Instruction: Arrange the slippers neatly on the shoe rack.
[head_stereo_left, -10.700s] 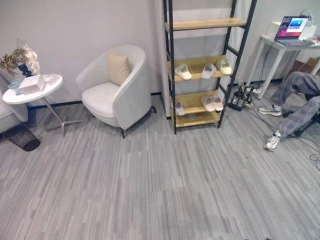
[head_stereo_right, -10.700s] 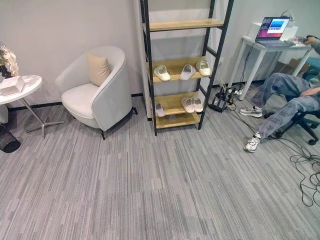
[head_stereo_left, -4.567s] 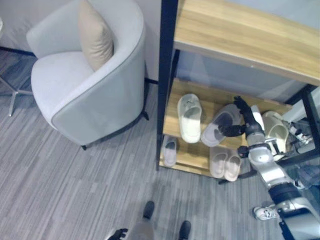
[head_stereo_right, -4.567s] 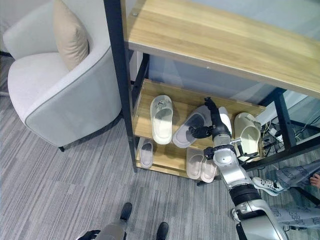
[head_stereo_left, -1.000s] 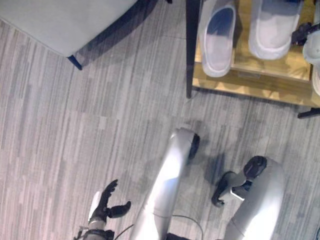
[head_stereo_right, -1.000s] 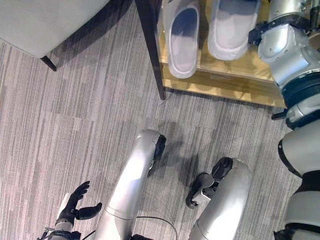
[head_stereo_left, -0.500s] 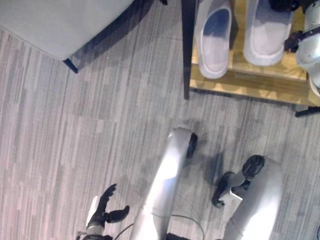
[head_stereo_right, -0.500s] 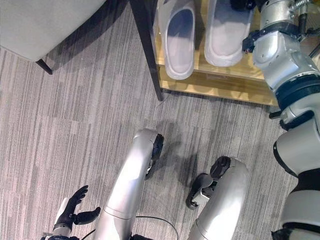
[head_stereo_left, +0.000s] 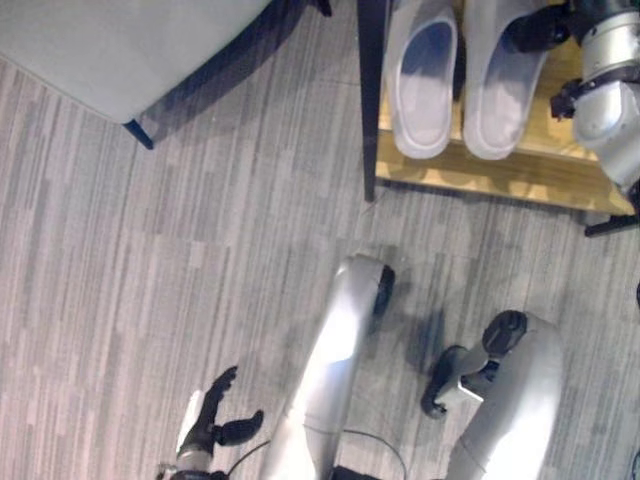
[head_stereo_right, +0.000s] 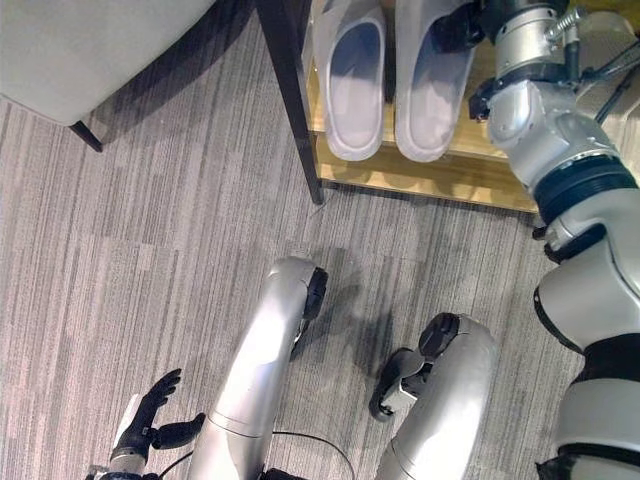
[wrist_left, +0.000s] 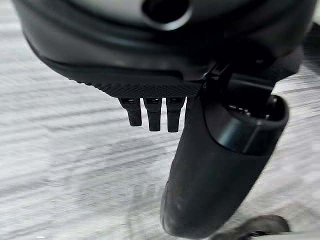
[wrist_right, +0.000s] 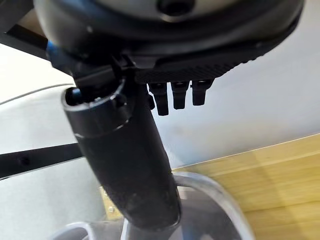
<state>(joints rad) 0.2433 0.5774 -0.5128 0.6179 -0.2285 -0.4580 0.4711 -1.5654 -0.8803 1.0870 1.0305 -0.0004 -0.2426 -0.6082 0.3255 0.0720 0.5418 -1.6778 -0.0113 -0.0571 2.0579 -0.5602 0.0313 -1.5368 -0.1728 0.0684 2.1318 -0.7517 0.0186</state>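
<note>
Two pale grey slippers lie side by side on the shoe rack's low wooden shelf: the left slipper by the black post, the right slipper close against it. My right hand reaches in from the right and sits at the right slipper's far edge. In the right wrist view its thumb lies down on the grey slipper while the fingers stay straight. My left hand hangs low over the floor with relaxed fingers, holding nothing.
The rack's black post stands left of the slippers. A light armchair with a dark leg sits to the left. Grey striped carpet covers the floor in front of the rack.
The right slipper has slid left with my right hand, closing the gap to the left slipper. The view has shifted slightly. My left hand has barely moved.
</note>
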